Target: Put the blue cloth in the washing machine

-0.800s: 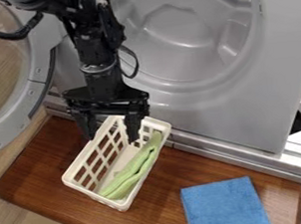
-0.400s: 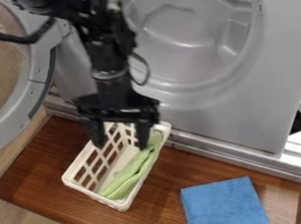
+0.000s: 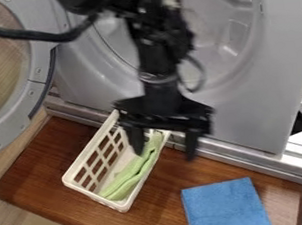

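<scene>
At near right, the blue cloth [image 3: 224,208] is lying flat on the wooden board [image 3: 45,167], likely handling light, soft and limp, its far edge looking best for a pinch. Farther back, the gripper [image 3: 165,155] is hanging empty, jaws spread, and is shifting right versus earlier frames, partly past the white plastic basket [image 3: 117,204]; cloth staying put.

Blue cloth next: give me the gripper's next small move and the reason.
Probably shift the open gripper toward the near right, over the blue cloth, before lowering. It hangs above the far right end of the white basket, while the cloth lies flat on the wooden board, beyond the basket's right side.
</scene>
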`<state>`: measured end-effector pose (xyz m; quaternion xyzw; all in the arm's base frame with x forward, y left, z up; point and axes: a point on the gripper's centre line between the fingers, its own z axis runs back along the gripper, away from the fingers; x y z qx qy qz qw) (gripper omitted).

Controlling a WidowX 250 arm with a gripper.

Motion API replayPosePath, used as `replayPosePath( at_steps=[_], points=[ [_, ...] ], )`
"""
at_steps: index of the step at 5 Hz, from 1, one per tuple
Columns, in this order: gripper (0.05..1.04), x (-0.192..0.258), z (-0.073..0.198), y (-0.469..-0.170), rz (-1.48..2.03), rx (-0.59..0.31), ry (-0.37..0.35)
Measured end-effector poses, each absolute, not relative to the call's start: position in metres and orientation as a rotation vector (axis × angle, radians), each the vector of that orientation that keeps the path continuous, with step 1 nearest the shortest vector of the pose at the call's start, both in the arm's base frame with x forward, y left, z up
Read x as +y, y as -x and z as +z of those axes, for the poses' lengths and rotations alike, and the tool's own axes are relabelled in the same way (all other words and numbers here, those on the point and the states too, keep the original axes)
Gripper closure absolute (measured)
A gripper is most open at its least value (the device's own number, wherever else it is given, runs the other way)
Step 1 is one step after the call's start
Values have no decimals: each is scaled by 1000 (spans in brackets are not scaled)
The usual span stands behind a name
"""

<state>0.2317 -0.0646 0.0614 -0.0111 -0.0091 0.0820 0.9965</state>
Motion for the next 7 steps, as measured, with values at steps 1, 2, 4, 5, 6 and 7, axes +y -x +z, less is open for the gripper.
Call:
replayPosePath(
  at_steps=[1,2,4,5,6,7],
  points=[
    [85,-99,56,-222,102,-22,10],
    [85,-121,30,-223,67,-11,37],
    [85,-137,-22,-242,82,-11,-32],
    [85,-147,-42,-253,70,-9,-48],
    [85,-153,-48,-256,60,-27,-47],
    [85,-158,-58,-258,71,-73,-28]
  ],
)
